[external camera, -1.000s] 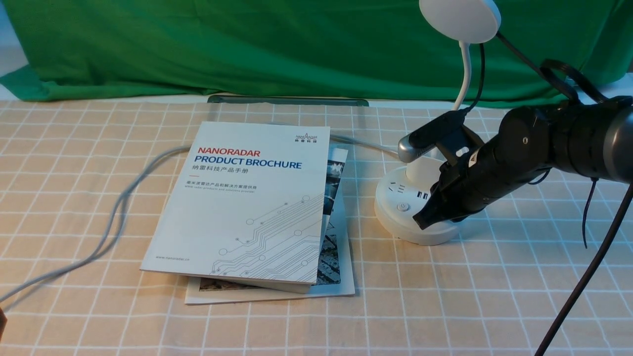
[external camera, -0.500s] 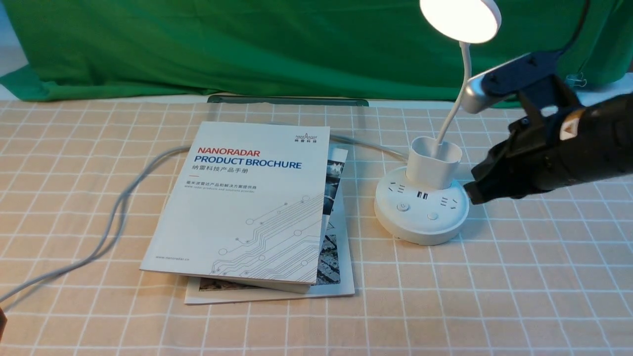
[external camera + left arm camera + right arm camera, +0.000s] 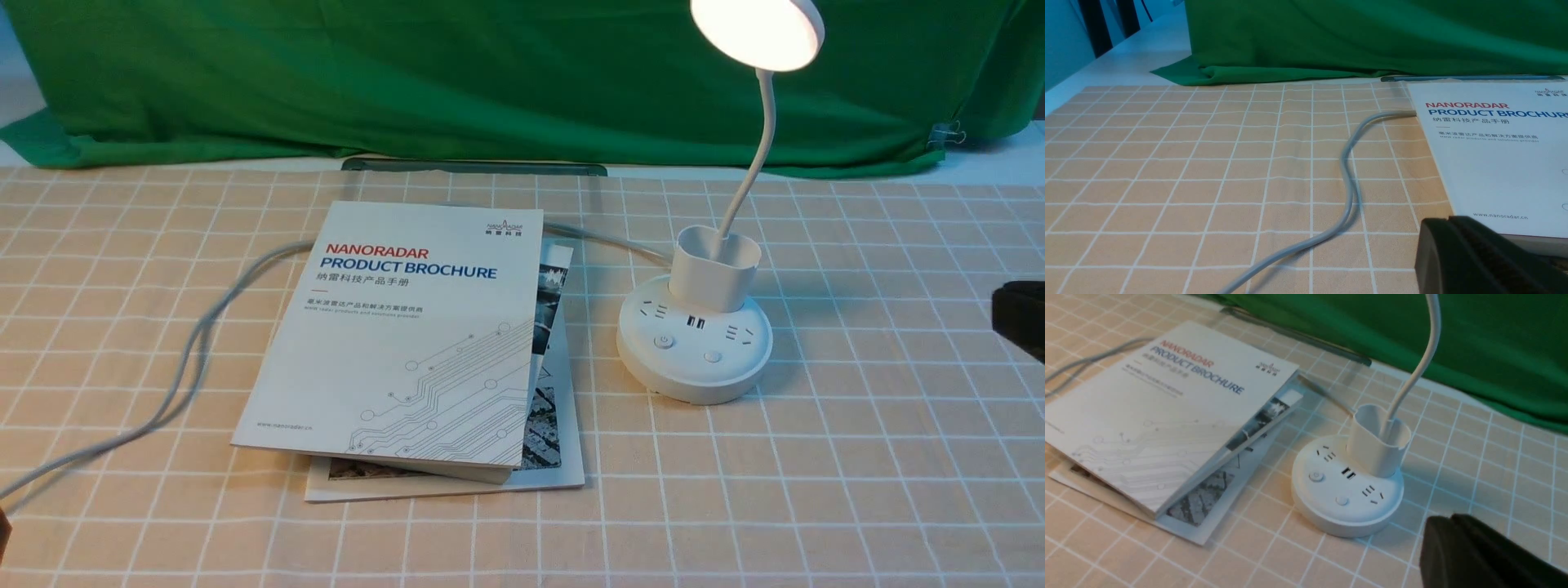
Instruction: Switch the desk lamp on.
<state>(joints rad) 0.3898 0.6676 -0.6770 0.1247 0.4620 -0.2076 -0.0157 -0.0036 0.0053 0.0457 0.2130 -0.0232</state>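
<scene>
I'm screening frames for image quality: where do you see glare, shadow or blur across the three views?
Front view: the lit head of the desk lamp glares to featureless white; a soft shadow lies on the tablecloth beside its base. Left wrist view: brochure print crisp, left gripper a dark, underlit mass. Right wrist view: softer overall, brochure text smeared, right gripper dark and blurred.

The desk lamp [image 3: 714,273] now glows, and the right hand [image 3: 1447,526] has pulled away.

Looks like a staged lab bench: a green backdrop cloth [image 3: 490,73] hangs behind a worktop [image 3: 816,490] dressed in checked fabric, company brochures [image 3: 408,327] laid out.
</scene>
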